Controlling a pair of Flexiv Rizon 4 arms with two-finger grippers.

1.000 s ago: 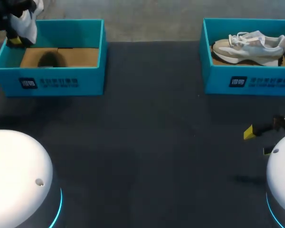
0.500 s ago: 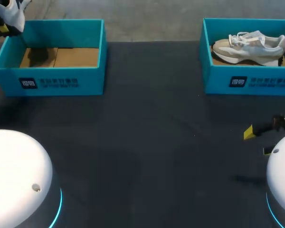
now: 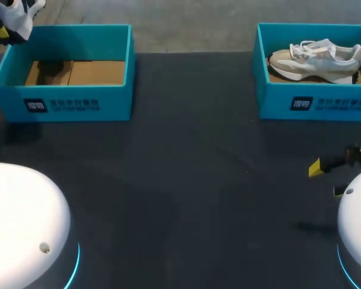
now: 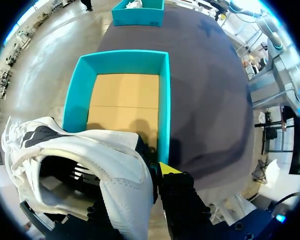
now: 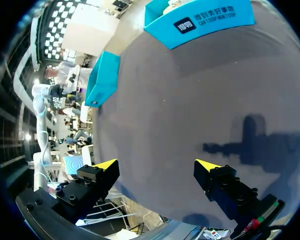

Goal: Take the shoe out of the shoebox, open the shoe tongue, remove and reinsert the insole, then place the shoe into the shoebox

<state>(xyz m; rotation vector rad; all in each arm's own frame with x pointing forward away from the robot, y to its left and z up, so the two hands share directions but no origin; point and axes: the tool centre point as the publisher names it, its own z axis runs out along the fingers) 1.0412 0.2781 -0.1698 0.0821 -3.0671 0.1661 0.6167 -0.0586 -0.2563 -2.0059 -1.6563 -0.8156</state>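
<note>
Pinching the light, soft-sided shoe (image 4: 90,150) at its collar with the left fingers (image 4: 169,168) above the far left corner of the table (image 3: 186,156), beside the shoebox (image 3: 78,105) (right fingers (image 5: 106,166) spread, empty); probably floppy, so better held at the stiffer heel.

A: What kind of place is this?
B: A robotics lab, I'd say. One dark bench (image 3: 186,180), a white left arm base (image 3: 21,217) and right arm base (image 3: 360,223) ringed in blue light, a teal left shoebox (image 3: 72,105) and a matching right shoebox (image 3: 313,105).

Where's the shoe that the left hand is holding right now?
In the head view's far left corner, the shoe hangs in the left hand, raised over the left shoebox's outer back corner.
</note>
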